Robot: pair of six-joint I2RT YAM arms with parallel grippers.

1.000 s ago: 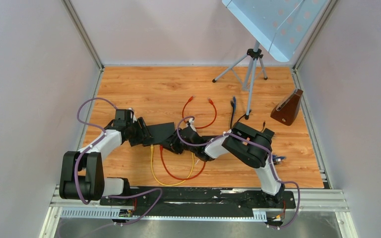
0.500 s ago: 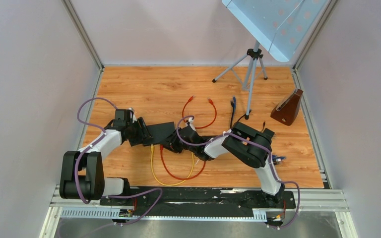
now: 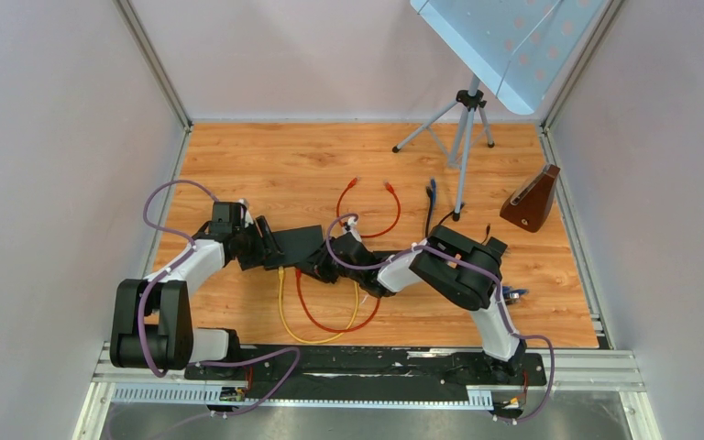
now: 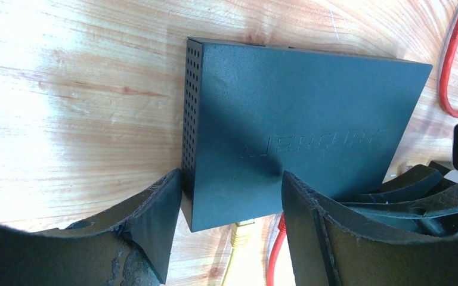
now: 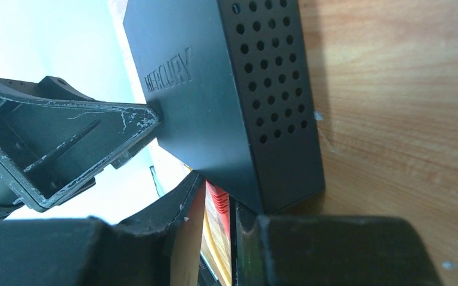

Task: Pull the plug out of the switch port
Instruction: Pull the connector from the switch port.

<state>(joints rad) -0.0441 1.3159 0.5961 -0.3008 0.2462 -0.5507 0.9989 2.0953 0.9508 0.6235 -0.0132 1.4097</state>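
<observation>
From above, the flat black metal switch box lies on the wooden bench, with a red round cable and a yellow round cable looping from its near face. In the left wrist view, the left end effector is part open, one finger beside the switch's vented end and one on its lid, apparently pinning it. In the right wrist view, the right end effector stands narrow around the ribbed red plug at the switch's port face. Whether it grips, I cannot tell.
</observation>
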